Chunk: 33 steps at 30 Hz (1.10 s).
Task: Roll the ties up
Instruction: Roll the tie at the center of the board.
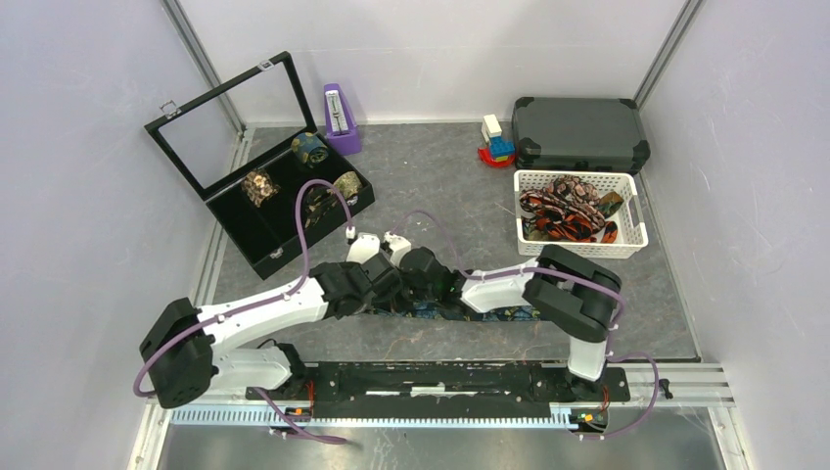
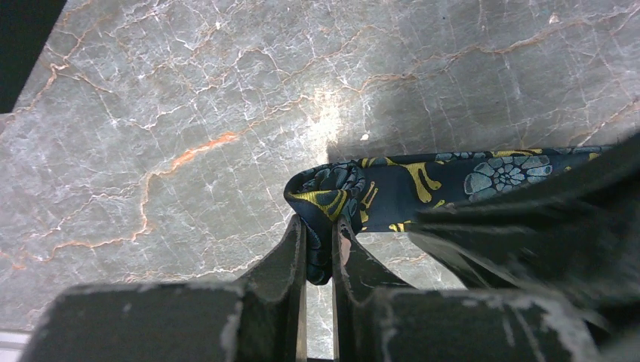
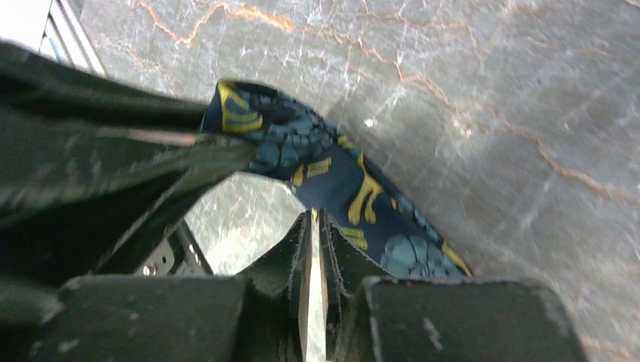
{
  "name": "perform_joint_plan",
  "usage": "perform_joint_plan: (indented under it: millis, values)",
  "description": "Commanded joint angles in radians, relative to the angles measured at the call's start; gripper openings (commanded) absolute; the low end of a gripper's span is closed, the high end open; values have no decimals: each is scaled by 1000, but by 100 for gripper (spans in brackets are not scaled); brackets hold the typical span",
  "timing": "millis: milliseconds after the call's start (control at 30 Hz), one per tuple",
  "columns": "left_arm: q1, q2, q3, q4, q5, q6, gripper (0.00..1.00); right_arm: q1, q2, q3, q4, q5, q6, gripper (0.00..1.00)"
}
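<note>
Arms came first: left arm [image 1: 264,313] and right arm [image 1: 577,294] reached inward from the near rail and met over the middle of the grey marbled table [image 1: 440,186]; a dark hard case [image 1: 579,132] lay at the far right; a black box [image 1: 294,245] with its glass lid raised sat at the far left, holding four coils [image 1: 259,186] of patterned cloth in its compartments; a white basket [image 1: 577,247] stood just in front of the case, heaped with loose ties [image 1: 563,211] in red-orange, brown and black.

Between the two wrists lay the tie [image 1: 509,313], a long narrow strip of dark navy with teal flowers and gold-yellow scrolls, stretched left to right along the near half of the table and partly hidden under the arms; its end was folded back into a small rounded loop [image 2: 332,192]; the left gripper [image 2: 321,226] had its jaws drawn narrow and pinched that fold between them; the right gripper [image 3: 315,219] showed only a thin slit, tips closed and empty just over the tie's near edge, the cloth [image 3: 340,173] flat on the table there.

Smaller things stood at the far edge: a purple object [image 1: 340,117] beside the box; coloured blocks [image 1: 496,140] touching the case.
</note>
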Motion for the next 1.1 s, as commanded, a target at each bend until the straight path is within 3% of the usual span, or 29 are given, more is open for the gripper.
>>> perform_joint_plan:
  millis: [0, 567, 867, 1067]
  values:
    - [-18, 40, 53, -39, -80, -42, 2, -14, -131, -77, 5, 24, -37, 14]
    - [-112, 234, 149, -186, -204, -147, 2, -205, -617, -444, -158, 177, -102, 16]
    - [-156, 380, 208, -226, -237, -189, 2, -253, -846, -497, -308, 314, -153, 17]
    - [-175, 455, 249, -233, -239, -200, 2, -261, -902, -520, -330, 320, -152, 17]
